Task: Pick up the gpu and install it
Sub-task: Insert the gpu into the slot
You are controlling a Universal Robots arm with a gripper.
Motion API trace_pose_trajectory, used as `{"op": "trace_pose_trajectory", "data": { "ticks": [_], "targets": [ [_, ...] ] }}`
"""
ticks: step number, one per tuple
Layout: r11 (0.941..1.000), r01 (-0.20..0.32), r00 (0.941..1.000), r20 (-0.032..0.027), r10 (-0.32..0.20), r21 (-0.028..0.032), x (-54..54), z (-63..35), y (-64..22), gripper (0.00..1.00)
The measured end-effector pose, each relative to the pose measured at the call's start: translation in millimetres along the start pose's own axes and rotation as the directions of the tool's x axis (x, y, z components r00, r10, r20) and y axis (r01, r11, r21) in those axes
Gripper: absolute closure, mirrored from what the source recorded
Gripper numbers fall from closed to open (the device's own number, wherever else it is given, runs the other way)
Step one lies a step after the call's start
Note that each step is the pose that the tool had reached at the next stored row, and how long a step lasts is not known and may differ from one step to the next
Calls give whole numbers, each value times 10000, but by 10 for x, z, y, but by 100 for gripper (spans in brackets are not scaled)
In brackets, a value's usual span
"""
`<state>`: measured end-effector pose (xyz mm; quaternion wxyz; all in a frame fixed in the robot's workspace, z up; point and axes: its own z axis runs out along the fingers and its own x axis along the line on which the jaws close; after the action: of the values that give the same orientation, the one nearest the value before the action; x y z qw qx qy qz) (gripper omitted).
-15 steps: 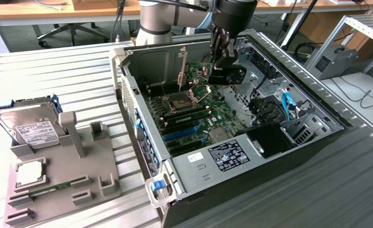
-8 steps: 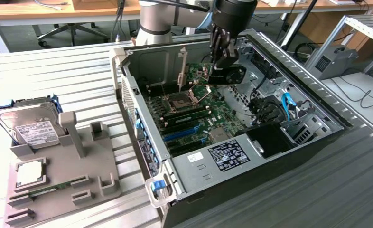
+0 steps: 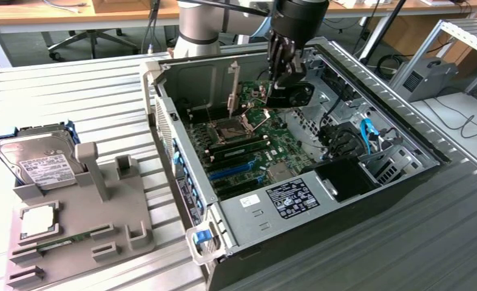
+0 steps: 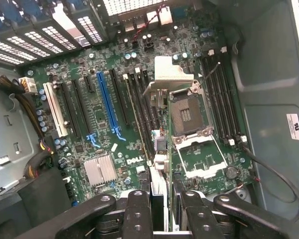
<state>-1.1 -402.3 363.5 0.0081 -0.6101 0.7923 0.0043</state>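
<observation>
My gripper (image 3: pixel 283 73) hangs inside the open computer case (image 3: pixel 400 182), above the motherboard (image 4: pixel 104 119). Its two black fingers (image 4: pixel 139 209) are shut on the gpu (image 4: pixel 158 181), a thin card seen edge-on that hangs down between them toward the board. The card's long thin edge runs over the black slots (image 4: pixel 137 104) between the blue slot (image 4: pixel 107 99) and the open CPU socket (image 4: pixel 187 114). I cannot tell whether the card touches a slot.
The socket's silver lid (image 4: pixel 167 74) stands raised. Cables (image 4: pixel 35 114) run along one side of the board. A grey holder (image 3: pixel 76 224) beside the case, at the exterior view's left, carries a silver hard drive (image 3: pixel 40 160), a processor chip (image 3: pixel 37 221) and a green memory stick (image 3: pixel 60 242).
</observation>
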Motion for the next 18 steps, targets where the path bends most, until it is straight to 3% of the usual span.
{"op": "trace_pose_trajectory", "data": {
  "ticks": [18],
  "targets": [
    [9965,832,9965,3,-832,-15,0,1,0,72]
  ]
}}
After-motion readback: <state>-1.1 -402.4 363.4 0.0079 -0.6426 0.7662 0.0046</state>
